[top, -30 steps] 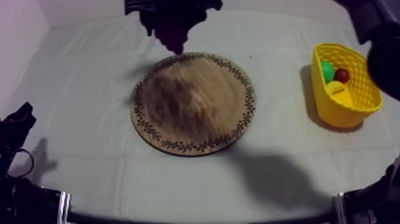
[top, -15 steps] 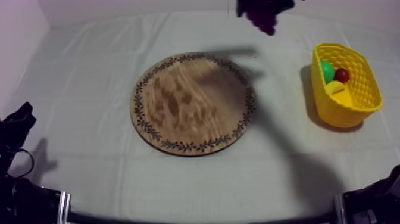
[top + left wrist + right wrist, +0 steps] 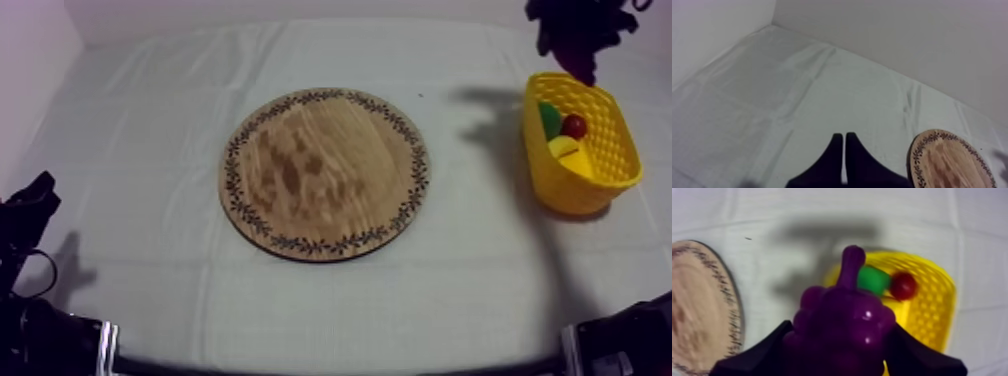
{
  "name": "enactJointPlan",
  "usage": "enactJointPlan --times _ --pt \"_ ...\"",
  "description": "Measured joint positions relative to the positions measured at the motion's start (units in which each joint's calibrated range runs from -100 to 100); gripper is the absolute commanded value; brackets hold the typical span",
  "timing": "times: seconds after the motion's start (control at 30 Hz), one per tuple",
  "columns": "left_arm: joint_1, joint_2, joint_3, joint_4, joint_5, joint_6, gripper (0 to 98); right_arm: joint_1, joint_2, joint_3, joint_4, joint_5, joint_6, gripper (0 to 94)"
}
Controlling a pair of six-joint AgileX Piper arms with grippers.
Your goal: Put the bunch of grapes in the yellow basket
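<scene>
The cloth-covered table [image 3: 140,140] carries the round wooden board with patterned rim [image 3: 324,172] at centre and the yellow basket [image 3: 598,178] at the right. Over the basket's far rim the right gripper [image 3: 839,355] clasps the purple bunch of grapes [image 3: 842,313]. The left gripper [image 3: 844,147] is clenched on nothing. Inside the basket lie a green toy fruit [image 3: 550,118] and a small red fruit [image 3: 574,125]
</scene>
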Motion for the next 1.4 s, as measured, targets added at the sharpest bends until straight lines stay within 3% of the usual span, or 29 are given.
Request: enactJointPlan --times 0.23,0.57,0.83,1.03,1.13,1.4 --pt "0.00 0.00 0.00 0.00 0.00 0.00 0.0 5.24 -3.50 7.57 1.66 -2.65 1.98 42.0" --pt "0.00 0.00 0.00 0.00 0.00 0.00 0.0 7.82 0.55 12.36 1.79 -7.17 2.38 46.2" --pt "0.00 0.00 0.00 0.00 0.00 0.00 0.0 7.38 6.64 13.11 1.71 -8.15 3.81 64.4" --pt "0.00 0.00 0.00 0.00 0.00 0.00 0.0 7.70 9.67 10.15 1.55 -5.17 5.07 77.4" --pt "0.00 0.00 0.00 0.00 0.00 0.00 0.0 7.72 9.36 9.43 1.55 -4.27 5.32 75.6" --pt "0.00 0.00 0.00 0.00 0.00 0.00 0.0 6.88 2.03 11.57 -0.57 -6.78 5.39 56.9"
